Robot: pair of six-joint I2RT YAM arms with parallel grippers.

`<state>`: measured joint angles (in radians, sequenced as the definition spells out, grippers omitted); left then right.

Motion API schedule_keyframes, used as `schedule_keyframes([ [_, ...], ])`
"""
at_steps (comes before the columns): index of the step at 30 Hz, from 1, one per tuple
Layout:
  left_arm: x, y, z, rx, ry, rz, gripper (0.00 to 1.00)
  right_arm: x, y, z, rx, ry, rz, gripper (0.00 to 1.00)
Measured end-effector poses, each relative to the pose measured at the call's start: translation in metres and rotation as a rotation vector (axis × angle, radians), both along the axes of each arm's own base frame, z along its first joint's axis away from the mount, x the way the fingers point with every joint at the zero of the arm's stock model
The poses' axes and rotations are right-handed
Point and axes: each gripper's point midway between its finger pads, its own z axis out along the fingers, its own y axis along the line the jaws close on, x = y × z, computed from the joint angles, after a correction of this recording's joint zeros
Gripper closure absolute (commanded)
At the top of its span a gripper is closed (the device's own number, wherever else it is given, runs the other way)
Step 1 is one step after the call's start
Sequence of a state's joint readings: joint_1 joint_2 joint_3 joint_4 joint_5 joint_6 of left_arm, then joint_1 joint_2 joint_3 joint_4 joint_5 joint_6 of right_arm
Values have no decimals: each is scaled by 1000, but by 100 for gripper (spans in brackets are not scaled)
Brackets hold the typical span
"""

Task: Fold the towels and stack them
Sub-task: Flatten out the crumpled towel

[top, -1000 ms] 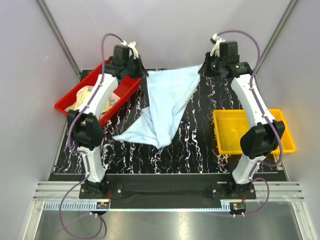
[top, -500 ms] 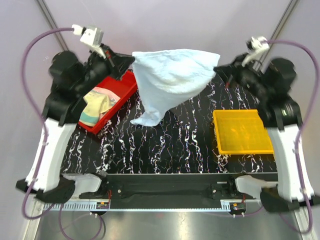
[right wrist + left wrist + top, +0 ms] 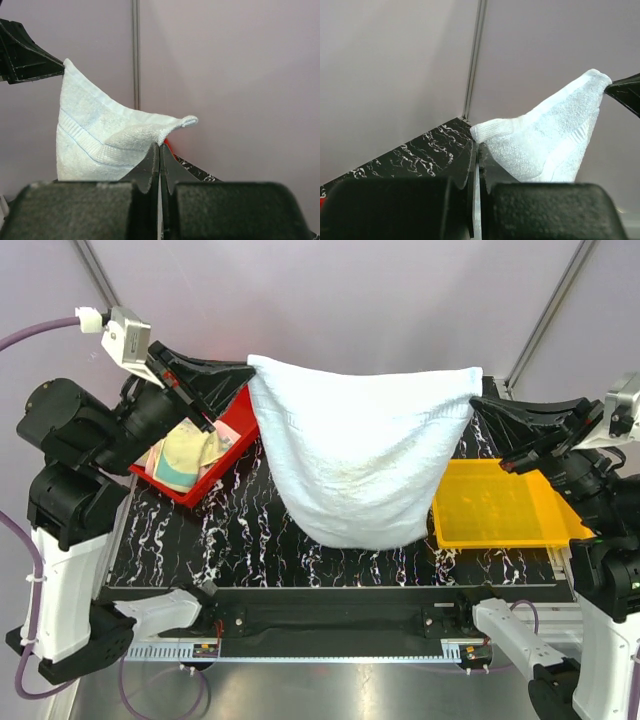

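A pale blue-white towel [image 3: 355, 455] hangs spread in the air above the black marbled table [image 3: 240, 540], sagging in the middle. My left gripper [image 3: 247, 368] is shut on its upper left corner [image 3: 492, 129]. My right gripper [image 3: 474, 400] is shut on its upper right corner [image 3: 172, 127]. Both arms are raised high, and the towel's lower edge hangs near the table's front. In the left wrist view the towel [image 3: 550, 140] stretches away to the other gripper's black tip [image 3: 625, 90]. More towels [image 3: 185, 455], yellow-green and pink, lie in the red tray [image 3: 235, 425].
A yellow tray [image 3: 500, 510] sits at the right side of the table, partly behind the hanging towel. The red tray stands at the back left. Grey walls and metal posts enclose the cell.
Both arms have risen and spread apart, pulling the towel from a loose bunch between the grippers up into a wide, hanging sheet. Both grips have held.
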<state>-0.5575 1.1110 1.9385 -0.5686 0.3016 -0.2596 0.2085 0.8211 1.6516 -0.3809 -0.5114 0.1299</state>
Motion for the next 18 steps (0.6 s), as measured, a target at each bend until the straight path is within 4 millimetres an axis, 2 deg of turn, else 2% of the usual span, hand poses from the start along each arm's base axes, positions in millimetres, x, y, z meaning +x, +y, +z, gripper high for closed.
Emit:
schedule_keyframes([
  [5,17,-3,7,4,1,36,100,16,-1,11,13,-23,-28,100],
  [7,31,-5,3,19,8,71,100,33,-2,8,15,-20,-55,100],
  [9,55,-8,-3,41,21,118,100,64,-5,-5,13,10,-111,100],
  [11,93,-11,-14,63,56,170,100,109,-6,-19,-3,54,-173,100],
  [14,172,-7,-36,71,112,262,100,187,-6,-47,-40,113,-248,100],
  [16,227,-8,-64,86,165,303,100,247,-10,-81,-62,190,-277,100],
  [17,261,-10,-85,94,201,317,100,279,-14,-102,-68,235,-284,100],
  [18,283,-12,-101,98,227,323,100,309,-19,-126,-74,287,-291,100],
])
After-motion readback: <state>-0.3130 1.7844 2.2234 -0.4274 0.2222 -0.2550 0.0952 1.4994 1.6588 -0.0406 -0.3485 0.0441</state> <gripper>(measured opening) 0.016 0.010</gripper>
